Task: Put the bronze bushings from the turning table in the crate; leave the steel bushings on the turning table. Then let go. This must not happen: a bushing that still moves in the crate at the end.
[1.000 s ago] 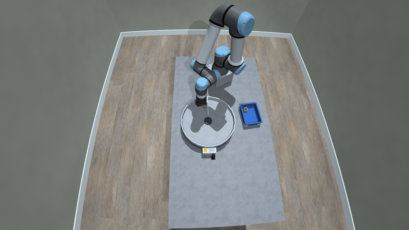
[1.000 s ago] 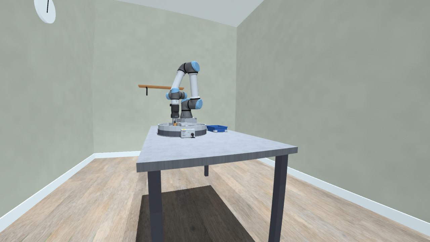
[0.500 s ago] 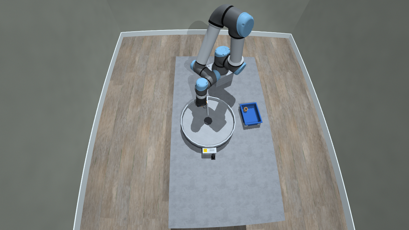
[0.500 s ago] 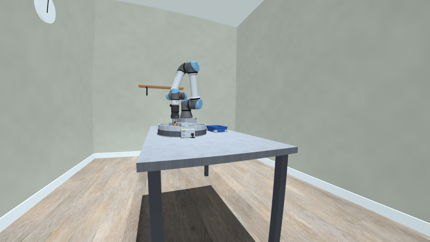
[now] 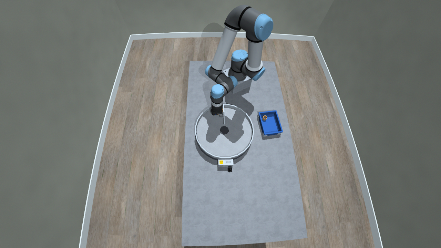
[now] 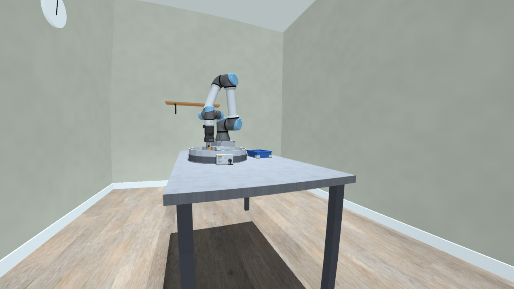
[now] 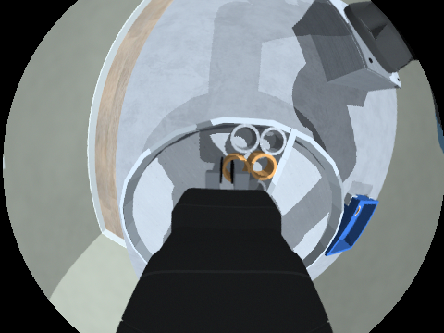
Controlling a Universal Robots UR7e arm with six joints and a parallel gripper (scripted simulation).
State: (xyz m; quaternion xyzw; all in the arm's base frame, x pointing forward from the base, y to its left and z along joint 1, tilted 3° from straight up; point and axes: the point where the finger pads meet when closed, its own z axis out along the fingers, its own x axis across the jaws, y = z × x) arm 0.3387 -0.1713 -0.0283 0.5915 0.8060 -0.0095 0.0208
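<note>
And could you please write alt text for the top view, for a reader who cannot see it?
A robot arm reaches its end effector over a round turning table; to the right, a blue crate holds one bronze bushing.

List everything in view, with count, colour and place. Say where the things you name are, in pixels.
bronze bushings (image 6: 209, 148) (image 7: 274, 172): three, orange-brown; two on the turning table, one in the crate
steel bushings (image 5: 221, 115) (image 7: 231, 141): at least three, grey, on the turning table
turning table (image 5: 250, 135) (image 6: 235, 152) (image 7: 126, 203): one, pale grey, on the worktable
divider (image 5: 223, 118) (image 7: 287, 148): one, pale, on the turning table
crate (image 5: 269, 124) (image 6: 259, 154) (image 7: 329, 252): one, blue, beside the turning table
box (image 5: 228, 162) (image 6: 221, 160): one, white, yellow label, beside the turning table
worktable (image 5: 246, 200) (image 6: 251, 179) (image 7: 185, 69): one, grey, on the wooden floor
shelf (image 6: 190, 104): one, brown, on the wall
clock (image 6: 54, 14): one, white, on the wall
arm (image 5: 226, 46) (image 6: 231, 102) (image 7: 379, 37): one, grey, black and blue, on the worktable
fingers: two, grey with black pads, at a bronze bushing; grip unclear
</note>
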